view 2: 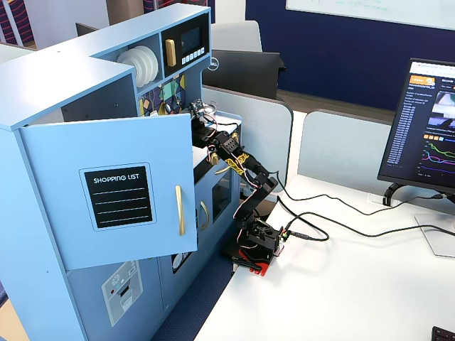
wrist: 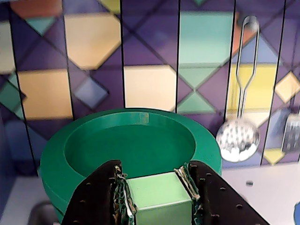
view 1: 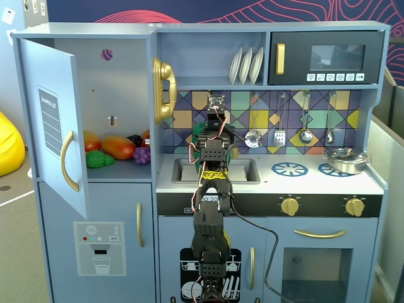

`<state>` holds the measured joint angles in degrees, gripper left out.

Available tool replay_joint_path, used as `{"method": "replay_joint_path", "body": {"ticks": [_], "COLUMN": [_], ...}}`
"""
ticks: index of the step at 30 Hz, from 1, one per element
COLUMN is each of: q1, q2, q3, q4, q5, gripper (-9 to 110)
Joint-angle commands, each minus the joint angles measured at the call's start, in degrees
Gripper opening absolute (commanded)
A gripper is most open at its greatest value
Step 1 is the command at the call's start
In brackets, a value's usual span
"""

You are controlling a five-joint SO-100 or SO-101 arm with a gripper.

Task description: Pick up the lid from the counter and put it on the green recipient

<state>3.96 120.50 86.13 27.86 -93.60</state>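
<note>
In the wrist view my gripper (wrist: 154, 180) is shut on the light-green square knob (wrist: 157, 194) of the lid (wrist: 131, 140), a dark-green round disc with a raised rim that fills the lower middle. Under the lid's left edge a second dark-green edge shows, the green recipient (wrist: 57, 209). I cannot tell whether the lid rests on it. In a fixed view the gripper (view 1: 211, 136) is at the back of the white counter (view 1: 271, 180), behind the sink, with a bit of green (view 1: 198, 130) beside it. The arm also shows in a fixed view (view 2: 234, 163).
The sink (view 1: 243, 170) lies just in front of the gripper. Blue burner rings (view 1: 289, 168) and a steel pan (view 1: 346, 160) are to the right. Utensils hang on the backsplash, a skimmer (wrist: 237, 138) among them. The fridge door (view 1: 53, 120) stands open at the left.
</note>
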Motion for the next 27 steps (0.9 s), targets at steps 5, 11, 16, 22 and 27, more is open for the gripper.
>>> {"method": "replay_joint_path", "body": {"ticks": [5,11,16,22,27], "q1": [-0.8,-1.4,-1.8,-1.9,-1.2], "q2": [-1.9,-3.3,-3.4,-2.5,-1.2], "q3": [-5.8,-6.9,-7.0,-5.9,-4.2], "q4": [-2.3,-2.5,-2.6,-2.1,-1.9], "q5": [-1.2,-1.6,-1.8,-3.2,-3.5], "gripper": [0,0,0,0,4]}}
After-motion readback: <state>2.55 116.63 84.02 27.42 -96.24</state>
